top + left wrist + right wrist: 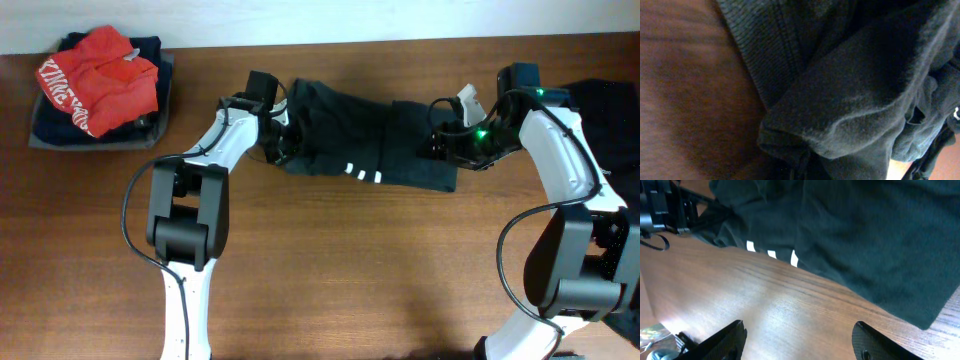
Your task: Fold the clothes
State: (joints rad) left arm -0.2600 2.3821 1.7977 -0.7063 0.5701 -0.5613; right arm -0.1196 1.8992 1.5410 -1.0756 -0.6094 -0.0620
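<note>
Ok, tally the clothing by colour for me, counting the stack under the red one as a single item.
Red: 1, the red garment on the left pile.
Dark: 3, the navy stack beneath it, the striped garment mid-table, the dark cloth at the right edge.
Total: 4

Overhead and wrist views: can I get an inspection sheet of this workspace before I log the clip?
Surface: brown wooden table, bare woodgrain near the front.
Job's things: dark garment with three white marks, bunched between both arms, not folded flat.
Clutter: red garment with white lettering on top of navy clothes, on a grey tray; dark cloth pile at the right edge.
Grippers: left gripper at the garment's left end, closed; right gripper open over bare wood.
Cables: black cables loop beside each arm.
Surroundings: pale wall strip beyond the table.
</note>
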